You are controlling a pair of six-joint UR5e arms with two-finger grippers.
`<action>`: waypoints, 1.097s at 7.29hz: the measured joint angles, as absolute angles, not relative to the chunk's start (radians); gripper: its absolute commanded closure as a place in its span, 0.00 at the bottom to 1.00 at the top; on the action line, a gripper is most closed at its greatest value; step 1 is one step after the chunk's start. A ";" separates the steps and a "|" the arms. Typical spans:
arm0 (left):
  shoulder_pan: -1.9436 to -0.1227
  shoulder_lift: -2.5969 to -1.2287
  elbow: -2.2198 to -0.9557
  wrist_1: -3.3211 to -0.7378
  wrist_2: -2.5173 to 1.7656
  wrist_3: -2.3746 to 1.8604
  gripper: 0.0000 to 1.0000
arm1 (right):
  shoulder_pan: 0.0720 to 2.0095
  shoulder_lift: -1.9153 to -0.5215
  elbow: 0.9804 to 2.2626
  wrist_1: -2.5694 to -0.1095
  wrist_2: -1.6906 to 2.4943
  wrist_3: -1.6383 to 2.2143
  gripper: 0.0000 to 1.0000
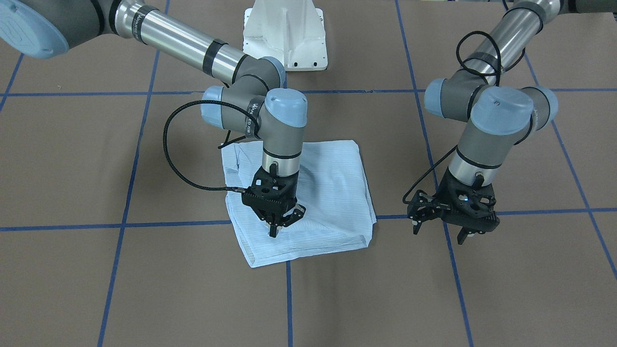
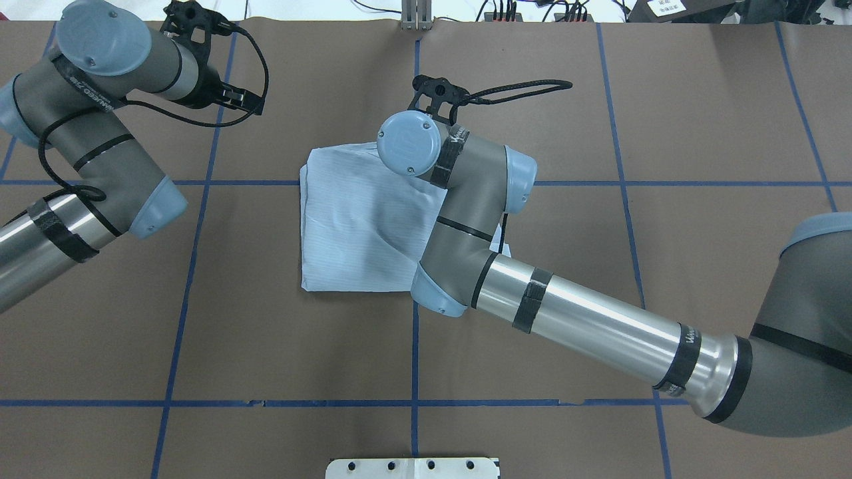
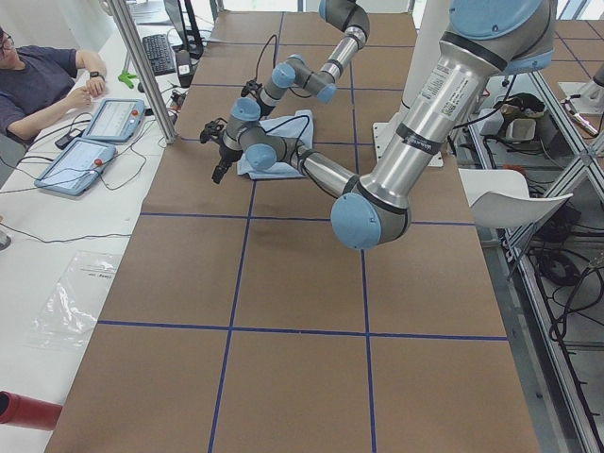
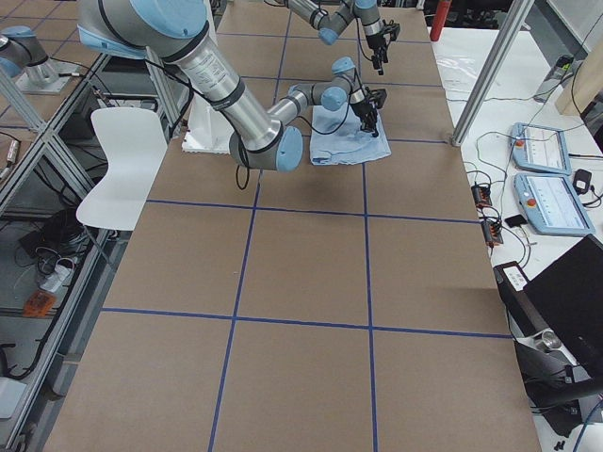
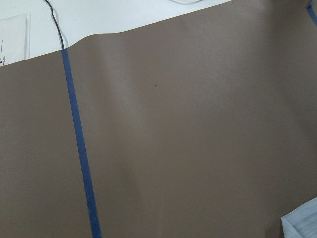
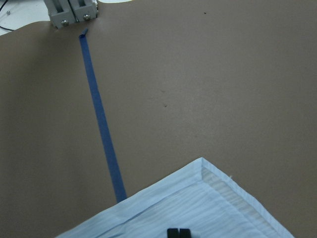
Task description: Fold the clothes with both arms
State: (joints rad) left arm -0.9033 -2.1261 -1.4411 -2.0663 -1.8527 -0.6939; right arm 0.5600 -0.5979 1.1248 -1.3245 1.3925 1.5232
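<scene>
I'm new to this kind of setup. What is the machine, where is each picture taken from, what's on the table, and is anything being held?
The machine is a pair of jointed robot arms, the right arm and the left arm. They work at a table covered in brown paper with blue tape lines.

There are six cameras. One faces the robot from across the table, so its sides look swapped. One looks down from behind its shoulders, two look along the table from either end, and one sits on each wrist.

On the table lies a pale blue striped shirt, already folded into a rough rectangle.

The right end effector is shut, with its tip down on the shirt near one edge. It is unclear whether it pinches any cloth. The left end effector is open and empty, and hangs above the paper beside the shirt.
</scene>
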 measured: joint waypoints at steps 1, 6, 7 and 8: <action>-0.903 -2.126 -1.443 -2.066 -1.852 -0.697 0.00 | 0.565 -0.604 1.126 -1.329 1.390 1.519 0.43; -0.904 -2.116 -1.470 -2.061 -1.856 -0.700 0.00 | 0.617 -0.604 1.165 -1.342 1.501 1.394 0.00; -0.905 -2.090 -1.504 -2.055 -1.868 -0.686 0.00 | 0.664 -0.618 1.213 -1.373 1.598 1.329 0.00; -0.913 -2.049 -1.559 -2.038 -1.895 -0.652 0.00 | 0.719 -0.646 1.279 -1.421 1.688 1.239 0.00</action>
